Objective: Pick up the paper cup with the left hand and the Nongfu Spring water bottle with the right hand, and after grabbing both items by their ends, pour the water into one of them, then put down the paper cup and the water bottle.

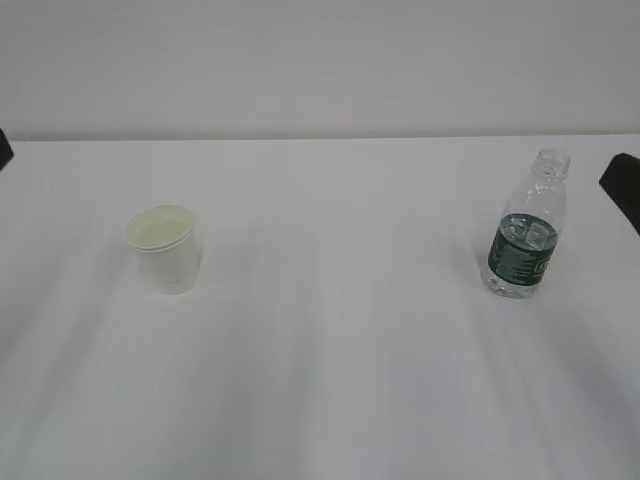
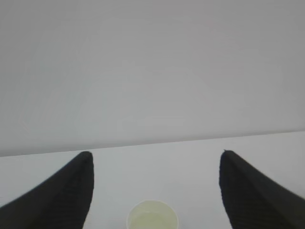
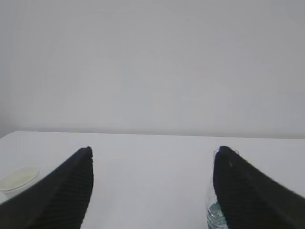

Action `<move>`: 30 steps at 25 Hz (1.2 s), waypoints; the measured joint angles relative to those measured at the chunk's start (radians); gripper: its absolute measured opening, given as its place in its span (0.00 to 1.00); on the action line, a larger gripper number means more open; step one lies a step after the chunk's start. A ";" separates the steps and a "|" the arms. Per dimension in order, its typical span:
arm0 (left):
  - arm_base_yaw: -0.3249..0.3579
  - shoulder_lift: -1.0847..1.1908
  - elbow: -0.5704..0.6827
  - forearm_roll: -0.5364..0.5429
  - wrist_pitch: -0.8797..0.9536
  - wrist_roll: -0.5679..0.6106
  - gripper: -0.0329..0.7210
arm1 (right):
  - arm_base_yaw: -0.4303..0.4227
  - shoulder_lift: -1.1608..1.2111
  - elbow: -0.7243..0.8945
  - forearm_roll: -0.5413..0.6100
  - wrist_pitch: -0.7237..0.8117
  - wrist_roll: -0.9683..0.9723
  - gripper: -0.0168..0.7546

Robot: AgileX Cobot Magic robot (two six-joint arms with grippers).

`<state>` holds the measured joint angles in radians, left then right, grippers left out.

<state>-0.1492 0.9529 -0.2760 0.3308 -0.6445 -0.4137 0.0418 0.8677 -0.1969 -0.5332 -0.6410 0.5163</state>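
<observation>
Paper cup [image 1: 165,249], small and white with a pale cream inside, stands upright on the left side of a plain white worktop [image 1: 330,350]. Well apart from it, on the right side, stands the Nongfu Spring water bottle [image 1: 527,226], clear, capless, with a dark green label band and water inside. Nothing touches either one. Seen from its wrist, the left claw [image 2: 155,155] is spread wide and empty, the cup's rim low between its fingers [image 2: 71,191]. The right claw [image 3: 152,151] is likewise spread wide and empty, the bottle partly hidden behind its right finger [image 3: 248,191].
</observation>
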 joint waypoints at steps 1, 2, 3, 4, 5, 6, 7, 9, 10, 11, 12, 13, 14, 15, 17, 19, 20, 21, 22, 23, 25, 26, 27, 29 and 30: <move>0.000 -0.024 0.000 -0.005 0.024 -0.015 0.83 | 0.000 -0.014 -0.007 -0.005 0.026 0.011 0.78; 0.000 -0.054 0.000 -0.007 0.051 -0.026 0.83 | 0.000 -0.028 -0.015 -0.012 0.046 0.024 0.78; 0.000 -0.084 0.000 -0.009 0.081 -0.033 0.83 | 0.000 -0.041 -0.023 -0.019 0.067 0.038 0.78; 0.000 -0.116 0.000 -0.009 0.108 -0.034 0.83 | 0.000 -0.057 -0.030 -0.034 0.094 0.056 0.78; 0.000 -0.143 0.000 -0.011 0.144 -0.037 0.83 | 0.000 -0.074 -0.041 -0.049 0.125 0.078 0.78; 0.000 -0.177 0.000 -0.011 0.183 -0.039 0.83 | 0.000 -0.089 -0.053 -0.073 0.152 0.099 0.78; 0.000 -0.213 0.000 -0.012 0.216 -0.040 0.83 | 0.000 -0.109 -0.063 -0.101 0.185 0.120 0.78; 0.000 -0.279 0.002 -0.013 0.299 -0.041 0.82 | 0.000 -0.153 -0.095 -0.164 0.254 0.176 0.78; 0.000 -0.316 0.002 -0.013 0.345 -0.041 0.82 | 0.000 -0.171 -0.115 -0.205 0.298 0.205 0.78; 0.000 -0.353 0.002 -0.013 0.383 -0.041 0.82 | 0.000 -0.194 -0.131 -0.248 0.341 0.240 0.78; 0.000 -0.381 -0.004 -0.015 0.431 -0.041 0.82 | 0.000 -0.216 -0.150 -0.285 0.377 0.275 0.78; 0.000 -0.413 -0.011 -0.015 0.477 -0.041 0.82 | 0.000 -0.233 -0.166 -0.329 0.401 0.310 0.78; 0.000 -0.443 -0.019 -0.016 0.514 -0.041 0.82 | 0.000 -0.252 -0.179 -0.367 0.424 0.339 0.78; 0.000 -0.471 -0.024 -0.017 0.555 -0.042 0.82 | 0.000 -0.269 -0.188 -0.396 0.442 0.376 0.78; 0.000 -0.513 -0.048 -0.018 0.637 -0.042 0.82 | 0.000 -0.294 -0.197 -0.458 0.468 0.447 0.78; 0.000 -0.546 -0.073 -0.020 0.711 -0.042 0.82 | 0.000 -0.315 -0.197 -0.519 0.486 0.533 0.78; 0.000 -0.558 -0.088 -0.020 0.749 -0.042 0.82 | 0.000 -0.322 -0.197 -0.557 0.488 0.575 0.78; 0.000 -0.570 -0.103 -0.020 0.779 -0.042 0.82 | 0.000 -0.332 -0.197 -0.598 0.490 0.610 0.78; 0.000 -0.581 -0.116 -0.020 0.811 -0.042 0.82 | 0.000 -0.340 -0.197 -0.633 0.490 0.656 0.78; 0.000 -0.588 -0.132 -0.020 0.840 -0.042 0.82 | 0.000 -0.349 -0.197 -0.680 0.490 0.708 0.78; 0.000 -0.604 -0.161 -0.022 0.888 -0.042 0.82 | 0.000 -0.371 -0.199 -0.794 0.490 0.817 0.78; 0.000 -0.610 -0.176 -0.024 0.916 -0.042 0.81 | 0.000 -0.383 -0.201 -0.850 0.490 0.885 0.78; 0.000 -0.614 -0.192 -0.024 0.946 -0.042 0.81 | 0.000 -0.392 -0.208 -0.928 0.486 0.961 0.78; 0.000 -0.626 -0.220 -0.024 1.004 -0.040 0.81 | 0.000 -0.412 -0.223 -1.089 0.468 1.113 0.78; 0.000 -0.631 -0.234 -0.024 1.036 -0.039 0.81 | 0.000 -0.419 -0.233 -1.176 0.450 1.207 0.78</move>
<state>-0.1492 0.3222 -0.5098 0.3068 0.3912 -0.4528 0.0418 0.4485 -0.4300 -1.7095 -0.1911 1.7232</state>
